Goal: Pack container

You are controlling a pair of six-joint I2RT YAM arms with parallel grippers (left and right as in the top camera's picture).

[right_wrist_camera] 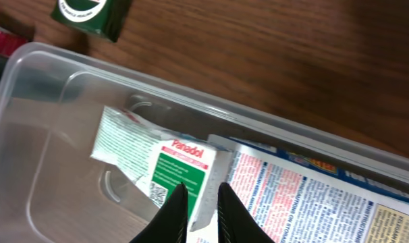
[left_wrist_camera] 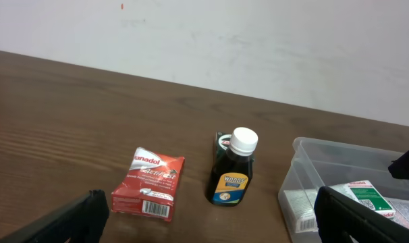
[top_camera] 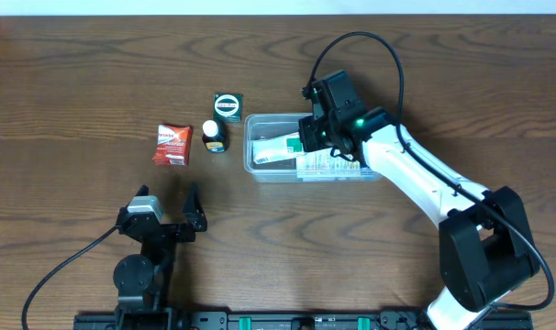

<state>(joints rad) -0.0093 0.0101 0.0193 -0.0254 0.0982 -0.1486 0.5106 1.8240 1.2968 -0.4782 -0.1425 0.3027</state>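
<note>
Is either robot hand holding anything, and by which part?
The right gripper holds nothing; it is above the green-and-white Panadol box, inside the container. The left gripper holds nothing.

"Panadol" is read in white lettering on the green-and-white box (right_wrist_camera: 181, 169), directly ahead of the right gripper (right_wrist_camera: 199, 209). Dense print is noted on the blue-and-white carton (right_wrist_camera: 306, 202), to that gripper's right, but it is not legible. Ahead of the left gripper (left_wrist_camera: 211, 219), "Panadol" is read on the red box (left_wrist_camera: 148, 184), toward the left finger, and "WOODS'" on the dark bottle (left_wrist_camera: 233, 172), near centre.
</note>
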